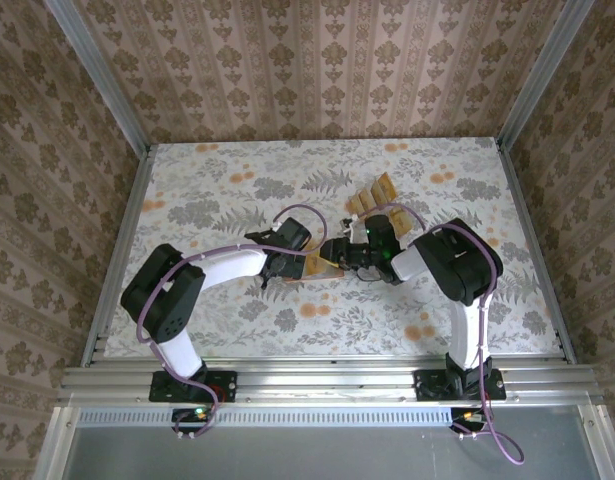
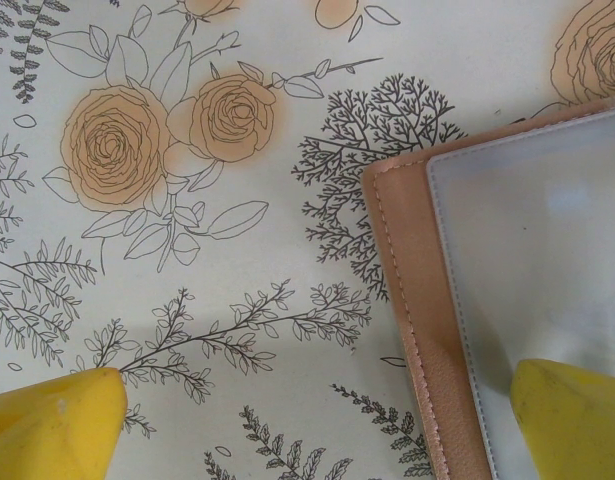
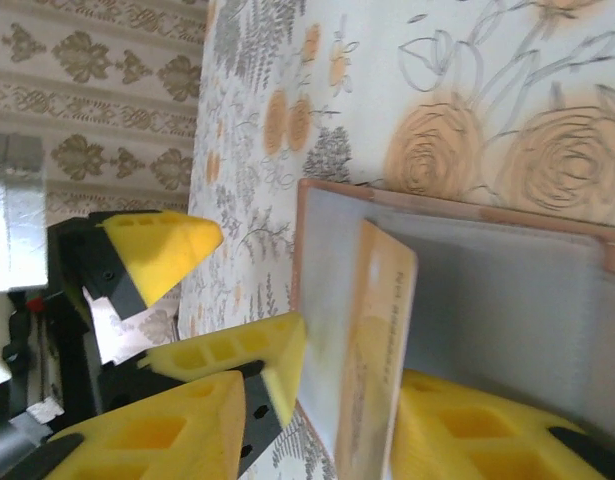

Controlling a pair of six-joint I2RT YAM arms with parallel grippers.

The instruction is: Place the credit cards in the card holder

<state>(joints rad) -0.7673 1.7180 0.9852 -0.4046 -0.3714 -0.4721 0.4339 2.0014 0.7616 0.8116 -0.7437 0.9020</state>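
The salmon-pink card holder [image 1: 323, 265] lies open near the table's middle, grey inner face [image 3: 507, 290] up. One tan credit card [image 3: 382, 320] stands on edge on that face, between the parted fingers of my right gripper [image 3: 322, 400] and close against the right fingertip [image 3: 457, 425]; it is not clamped. My left gripper [image 2: 317, 400] is open and straddles the holder's stitched edge [image 2: 407, 300], with one fingertip [image 2: 572, 420] on the grey face and the other on the tablecloth. Seen from above, both grippers [image 1: 287, 262] [image 1: 349, 252] meet over the holder. Several more credit cards [image 1: 372, 197] stand fanned behind them.
The floral tablecloth [image 1: 217, 200] covers the table, with wallpapered walls on three sides. In the right wrist view the left gripper's yellow fingers [image 3: 162, 250] sit close beside my right one at the holder's edge. There is free cloth to the left and right of the arms.
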